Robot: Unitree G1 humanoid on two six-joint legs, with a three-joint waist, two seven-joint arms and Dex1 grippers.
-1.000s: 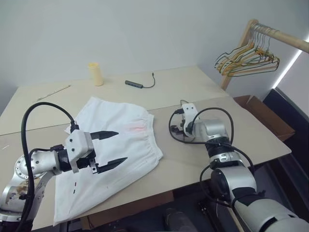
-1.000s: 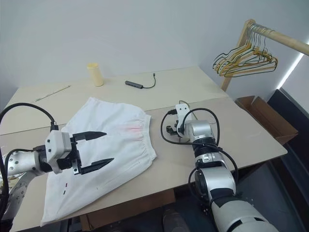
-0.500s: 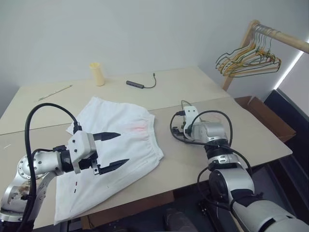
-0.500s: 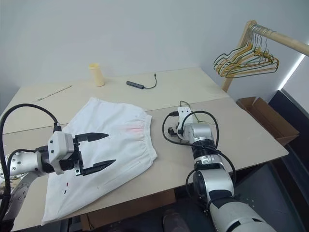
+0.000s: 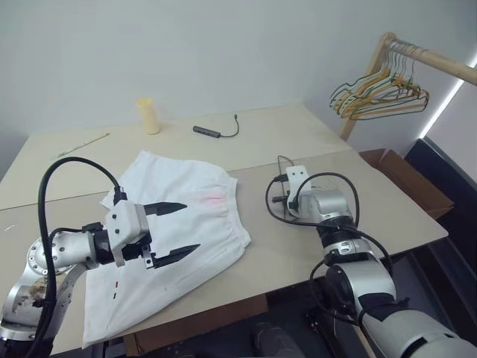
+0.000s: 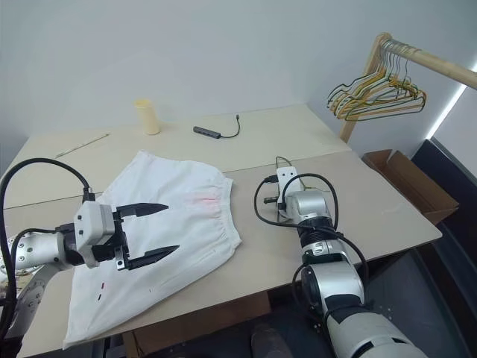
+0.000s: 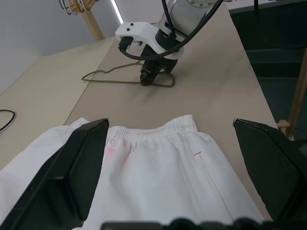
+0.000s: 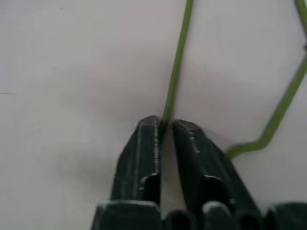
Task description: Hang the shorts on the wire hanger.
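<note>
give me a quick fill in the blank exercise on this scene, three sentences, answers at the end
1. The right pincer is shut on the thin green wire of the ____.
2. The left pincer hovers with its fingers ____ above the shorts.
3. The shorts lie flat on the ____, waistband toward the wire hanger.

Missing words: wire hanger; open; table

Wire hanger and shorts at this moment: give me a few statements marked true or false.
1. The right gripper has its fingers shut on the wire hanger. True.
2. The shorts already hang on the wire hanger. False: they lie flat on the table.
3. The left gripper is open above the shorts. True.
4. The wire hanger hangs on the wooden rail. False: it lies on the table.
</note>
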